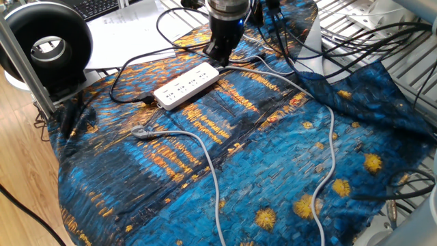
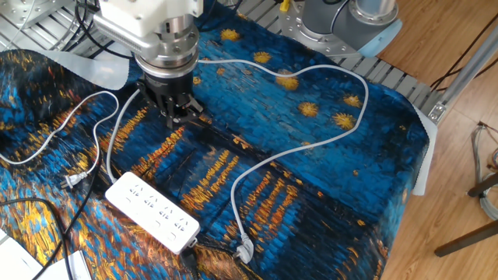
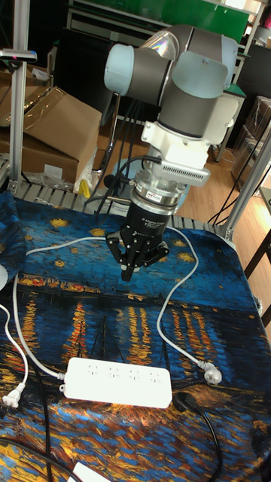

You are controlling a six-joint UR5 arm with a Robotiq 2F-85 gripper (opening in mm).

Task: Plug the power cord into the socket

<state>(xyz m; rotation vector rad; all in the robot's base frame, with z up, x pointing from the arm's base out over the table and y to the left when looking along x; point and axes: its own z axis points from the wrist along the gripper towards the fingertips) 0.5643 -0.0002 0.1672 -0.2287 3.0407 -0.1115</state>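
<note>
The socket is a long white power strip (image 1: 186, 85) (image 2: 152, 211) (image 3: 117, 382) lying flat on the blue-and-orange cloth, with a black lead at one end. The power cord (image 2: 48, 142) is thin and white, and its small plug (image 2: 70, 180) (image 3: 9, 397) lies loose on the cloth just off the strip's other end. My gripper (image 1: 220, 59) (image 2: 177, 118) (image 3: 127, 276) points down high above the cloth, behind the strip and well apart from the plug. Its black fingers are shut together with nothing between them.
A thicker grey cable (image 2: 311, 144) loops across the cloth and under the gripper; its loose grey plug (image 1: 140, 132) (image 2: 243, 250) (image 3: 211, 373) lies near the strip. Black cables (image 1: 355, 37), a black round device (image 1: 46, 48) and papers sit around the cloth's edges.
</note>
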